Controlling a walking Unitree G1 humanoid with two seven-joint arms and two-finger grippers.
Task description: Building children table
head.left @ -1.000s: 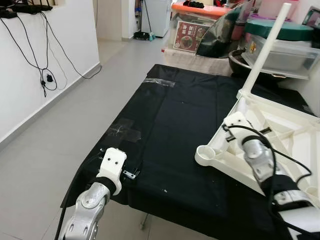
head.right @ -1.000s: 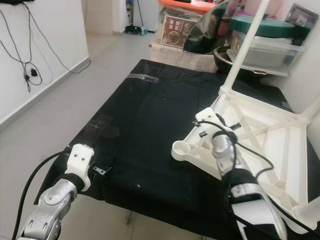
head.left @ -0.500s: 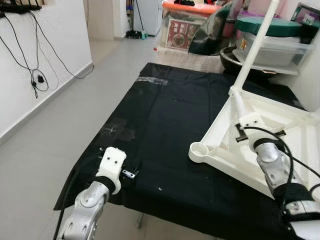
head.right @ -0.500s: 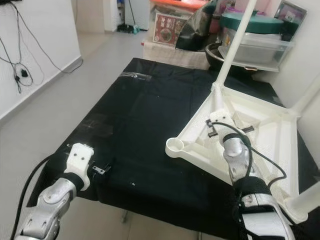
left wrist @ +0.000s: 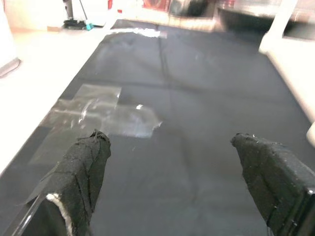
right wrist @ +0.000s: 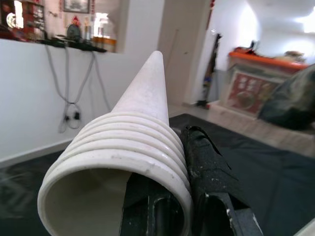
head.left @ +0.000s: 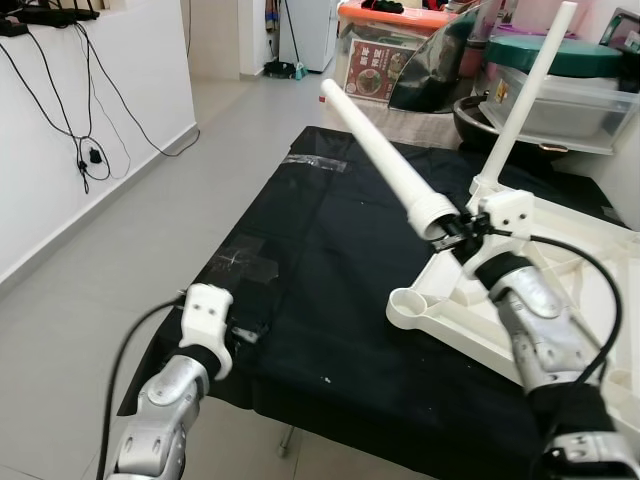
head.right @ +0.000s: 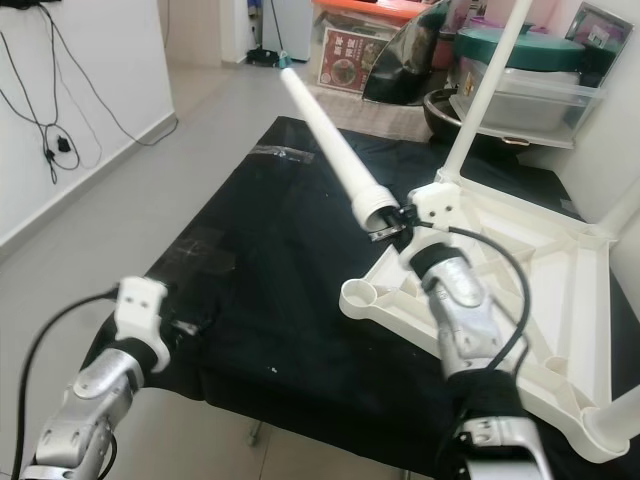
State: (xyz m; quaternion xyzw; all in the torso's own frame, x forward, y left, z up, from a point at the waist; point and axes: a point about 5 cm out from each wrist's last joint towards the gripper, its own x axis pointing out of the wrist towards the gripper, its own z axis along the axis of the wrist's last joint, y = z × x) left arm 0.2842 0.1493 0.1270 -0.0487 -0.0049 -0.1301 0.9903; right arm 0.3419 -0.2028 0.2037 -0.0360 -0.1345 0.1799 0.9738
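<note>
Head views: right gripper [head.left: 458, 238] clamped on loose white leg [head.left: 385, 158], angled up and away, above upturned tabletop [head.left: 560, 290].

Left wrist: left gripper [left wrist: 172, 184] spread wide over black cloth [left wrist: 197, 108], holding nothing.

Right wrist: threaded leg end hiding one finger.

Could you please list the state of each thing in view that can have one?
Right gripper: shut on loose table leg.
Loose table leg: held tilted above the black cloth.
Left gripper: open, holding nothing.
Tabletop: upside down, three legs fitted.
Corner socket: unfilled.
</note>
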